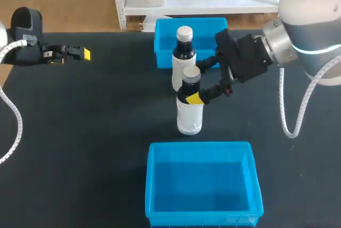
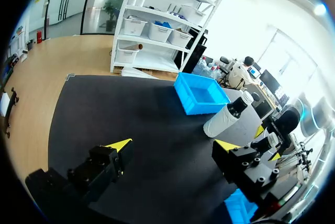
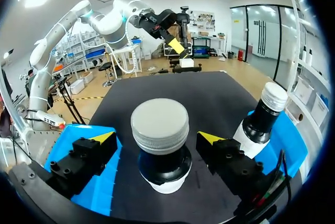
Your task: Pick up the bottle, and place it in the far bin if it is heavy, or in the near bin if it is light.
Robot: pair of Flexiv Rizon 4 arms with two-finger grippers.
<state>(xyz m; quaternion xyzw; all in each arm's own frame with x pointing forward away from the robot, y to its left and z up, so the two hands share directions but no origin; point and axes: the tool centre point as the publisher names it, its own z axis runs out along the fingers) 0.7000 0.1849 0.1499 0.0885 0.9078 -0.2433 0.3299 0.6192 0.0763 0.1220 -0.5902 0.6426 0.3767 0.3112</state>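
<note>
Two white bottles with dark necks and grey caps stand mid-table. The nearer bottle [image 1: 189, 112] has its neck between the fingers of my right gripper [image 1: 197, 82], which is open with gaps on both sides. In the right wrist view its cap [image 3: 159, 125] sits between the yellow tips of the right gripper [image 3: 157, 138]. The other bottle [image 1: 183, 57] [image 3: 260, 121] stands just behind, against the far blue bin [image 1: 161, 42]. The near blue bin [image 1: 154, 153] lies in front. My left gripper [image 1: 80, 54] [image 2: 173, 145] is open at the far left, holding nothing.
In the right wrist view the near bin [image 3: 69, 136] lies beside one finger and the far bin [image 3: 294, 141] behind the second bottle. The left wrist view shows the far bin [image 2: 201, 94] across bare black table [image 1: 96, 132].
</note>
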